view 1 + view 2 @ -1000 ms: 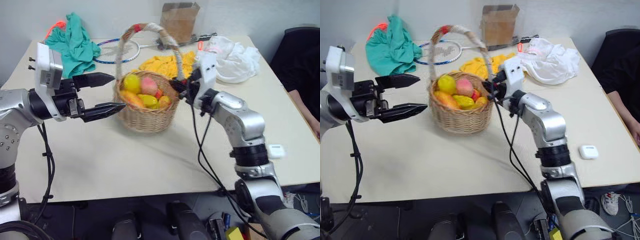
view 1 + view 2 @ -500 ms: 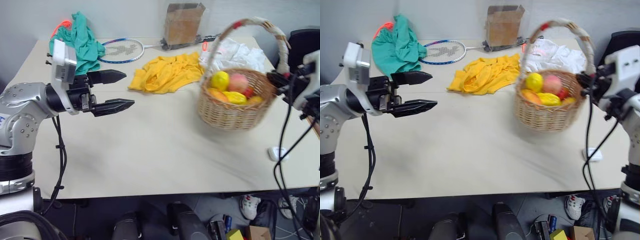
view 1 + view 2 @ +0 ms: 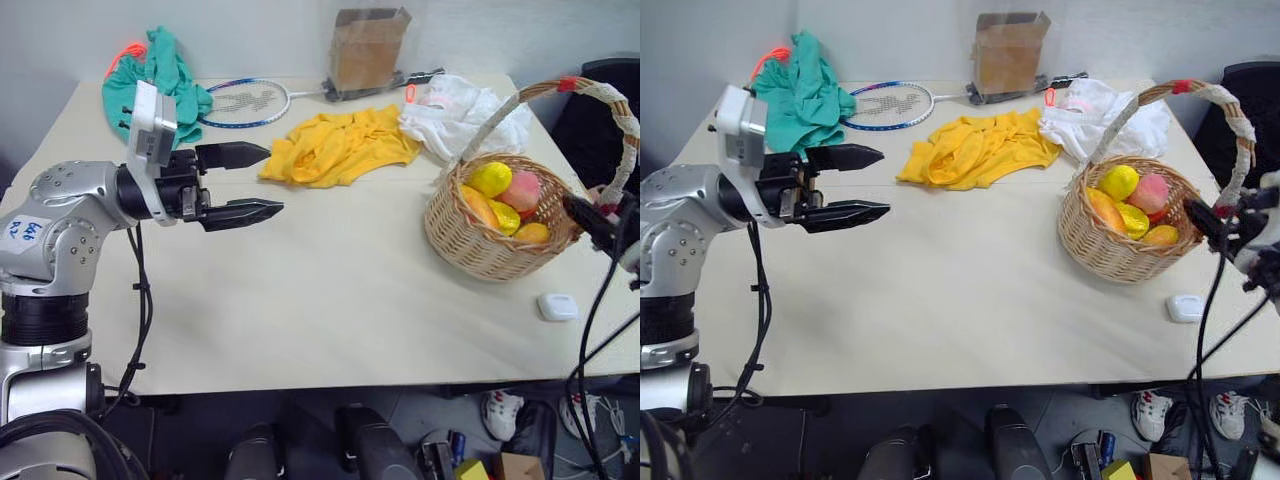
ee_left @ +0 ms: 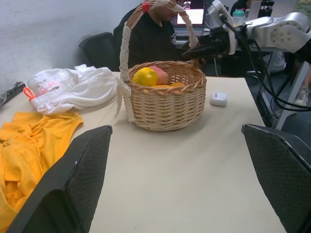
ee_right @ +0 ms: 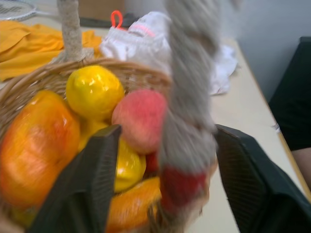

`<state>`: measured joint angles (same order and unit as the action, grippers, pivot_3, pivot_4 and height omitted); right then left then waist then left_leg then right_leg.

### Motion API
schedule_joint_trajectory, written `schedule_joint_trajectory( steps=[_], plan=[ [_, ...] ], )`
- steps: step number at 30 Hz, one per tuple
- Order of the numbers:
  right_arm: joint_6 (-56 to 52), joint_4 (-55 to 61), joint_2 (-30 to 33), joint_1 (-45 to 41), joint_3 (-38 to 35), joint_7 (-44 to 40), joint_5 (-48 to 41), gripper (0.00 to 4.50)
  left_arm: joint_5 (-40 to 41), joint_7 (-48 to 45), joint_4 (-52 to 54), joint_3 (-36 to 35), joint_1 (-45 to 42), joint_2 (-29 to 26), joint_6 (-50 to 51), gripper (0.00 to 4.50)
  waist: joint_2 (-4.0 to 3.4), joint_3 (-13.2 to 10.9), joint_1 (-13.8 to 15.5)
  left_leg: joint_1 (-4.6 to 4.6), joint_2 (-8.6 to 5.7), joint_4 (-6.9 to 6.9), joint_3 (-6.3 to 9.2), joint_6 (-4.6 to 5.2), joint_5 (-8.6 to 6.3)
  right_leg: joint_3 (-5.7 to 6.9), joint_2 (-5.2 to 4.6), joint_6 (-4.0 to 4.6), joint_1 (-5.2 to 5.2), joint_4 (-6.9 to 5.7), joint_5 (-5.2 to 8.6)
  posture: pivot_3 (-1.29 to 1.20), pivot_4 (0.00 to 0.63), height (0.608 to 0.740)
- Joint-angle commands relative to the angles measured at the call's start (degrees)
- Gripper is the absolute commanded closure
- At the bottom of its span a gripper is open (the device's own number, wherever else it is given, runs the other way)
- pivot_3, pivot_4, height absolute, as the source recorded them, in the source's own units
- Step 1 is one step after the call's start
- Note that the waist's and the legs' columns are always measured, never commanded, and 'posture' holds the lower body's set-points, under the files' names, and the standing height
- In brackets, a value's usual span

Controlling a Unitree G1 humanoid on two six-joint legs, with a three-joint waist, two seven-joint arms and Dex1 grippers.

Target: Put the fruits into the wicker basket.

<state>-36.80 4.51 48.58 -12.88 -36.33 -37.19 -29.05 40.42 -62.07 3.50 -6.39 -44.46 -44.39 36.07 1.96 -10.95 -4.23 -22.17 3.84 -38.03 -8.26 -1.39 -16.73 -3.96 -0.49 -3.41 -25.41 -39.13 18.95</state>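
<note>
Wicker basket [image 3: 1127,232] sits on the table [image 3: 970,300] at the right edge, all visible fruits [image 3: 1127,205] inside it — lemon, peach, mango pieces piled together, so loading looks done. Right gripper [image 3: 1202,218] is at the basket's near-right rim by the handle base; in the wrist view its fingers straddle the handle with a gap either side, so likely parted, though that view is blurry. Left gripper [image 3: 248,183] hovers over the table's left half, jaws wide, holding nothing. White case [image 3: 1185,307] lies just near of the basket.
</note>
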Motion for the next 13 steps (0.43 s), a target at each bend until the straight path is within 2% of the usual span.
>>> schedule_joint_trajectory(
  steps=[1, 2, 5, 8, 10, 13],
  plan=[
    [-2.11, 3.46, 6.08, 4.67, -8.31, -6.72, -3.47, 0.19, -0.28, -0.76, 0.14, -0.39, -1.2, 0.07, -0.54, 0.0, -0.02, -0.01, 0.33, 0.0, -0.01, 0.0, -0.01, 0.01, 0.0, -0.01, 0.0, -0.01, 0.0, 0.01, 0.0, 0.0, 0.15, 0.74],
    [-3.61, 3.01, 8.34, 7.38, -11.47, -10.14, -4.42, 0.03, -0.56, -1.14, -0.34, -0.34, -1.23, -0.04, -0.67, 0.0, -0.02, -0.01, 0.36, 0.01, -0.01, -0.02, 0.0, 0.01, 0.0, -0.01, 0.01, -0.01, 0.02, 0.01, 0.0, 0.0, 0.15, 0.74],
    [-5.66, -1.62, 15.5, 18.05, -23.42, -24.34, -3.96, 0.03, -1.0, -2.94, -2.3, -0.72, -0.96, -1.14, -0.78, 0.0, -0.07, 0.0, 0.78, 0.06, -0.03, 0.0, -0.02, 0.02, -0.01, -0.07, 0.06, -0.05, 0.06, 0.02, -0.01, 0.0, 0.15, 0.74],
    [-4.54, -7.35, 20.05, 26.7, -31.05, -36.17, -1.96, 0.03, -0.56, -5.09, -3.23, -1.41, -0.43, -2.63, -0.54, 0.0, 0.0, -0.02, 0.73, 0.16, -0.05, 0.04, 0.01, 0.02, -0.01, -0.06, 0.18, -0.05, 0.23, 0.19, -0.01, 0.0, 0.15, 0.74],
    [-5.08, -9.42, 21.84, 29.6, -32.9, -40.76, -1.77, 0.03, 0.09, -6.12, -3.86, -2.17, -0.06, -3.44, 0.04, 0.0, 0.13, -0.09, 0.5, 0.71, -0.03, 0.17, 0.04, 0.03, -0.05, -0.03, 0.2, -0.06, 0.9, 0.47, -0.02, 0.0, 0.15, 0.74],
    [-4.21, -10.52, 22.37, 28.16, -30.63, -40.67, -2.21, 0.03, -0.74, -6.15, -2.64, -2.15, 1.9, -3.34, -1.04, 0.0, 0.15, -0.08, -0.16, 1.17, 0.11, 0.32, 0.23, 0.06, -0.11, 0.16, 0.19, -0.1, 1.58, 1.0, -0.03, 0.0, 0.15, 0.74]
  ],
)
